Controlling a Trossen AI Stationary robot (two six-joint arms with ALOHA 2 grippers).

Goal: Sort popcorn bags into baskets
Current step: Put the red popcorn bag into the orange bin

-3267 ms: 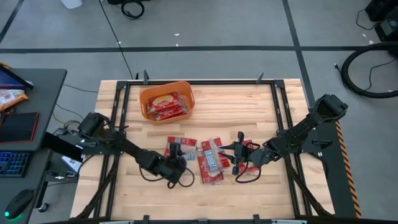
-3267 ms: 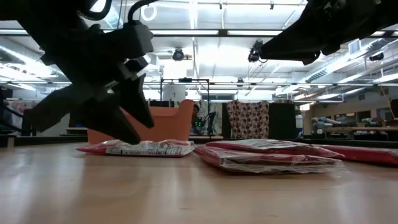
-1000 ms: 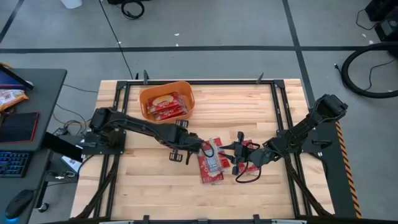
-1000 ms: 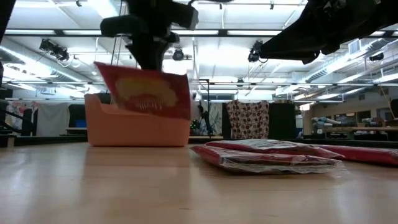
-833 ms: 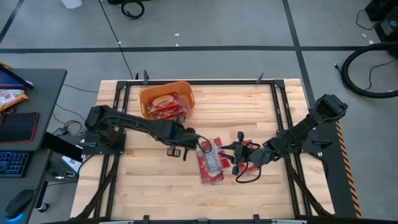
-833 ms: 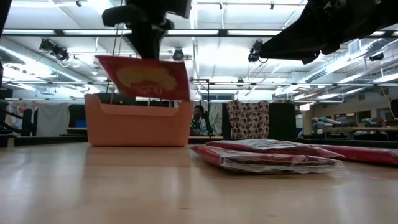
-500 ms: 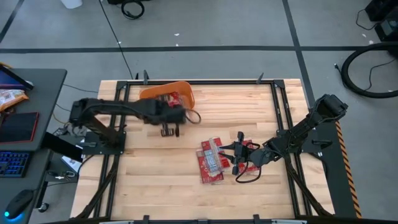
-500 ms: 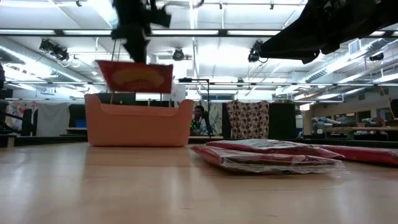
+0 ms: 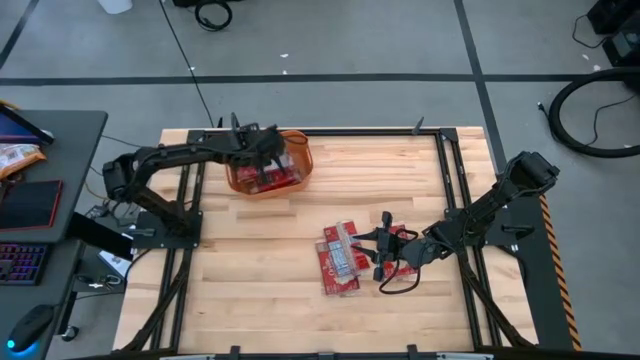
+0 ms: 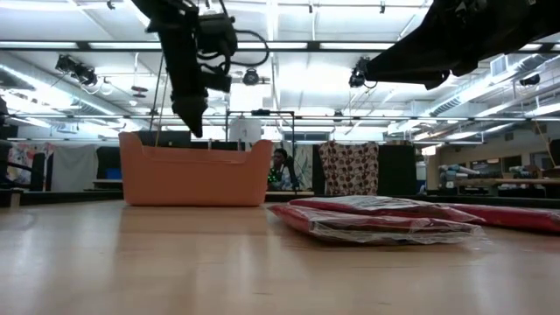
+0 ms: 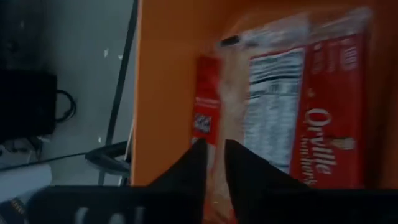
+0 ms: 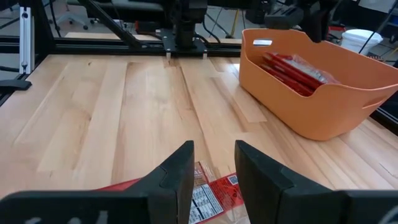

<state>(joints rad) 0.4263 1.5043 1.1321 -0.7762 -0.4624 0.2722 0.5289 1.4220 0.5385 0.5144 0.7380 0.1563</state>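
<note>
Left pincer (image 9: 262,150): now over the orange basket (image 9: 299,150) at the bench's (image 9: 400,180) 11 o'clock, having carried a popcorn bag (image 11: 298,118) from centre. In the left wrist view its fingers stand narrow around a packet edge; whether it has released, cannot tell.

Basket contents: several packets, long axes roughly 3 to 9 o'clock.

Remaining bags (image 9: 340,260): near centre, long axis 12 to 6 o'clock.

Right pincer (image 9: 383,247): waiting, fingers parted, above the remaining bags.

Judgement: one more bag delivered; several left.
</note>
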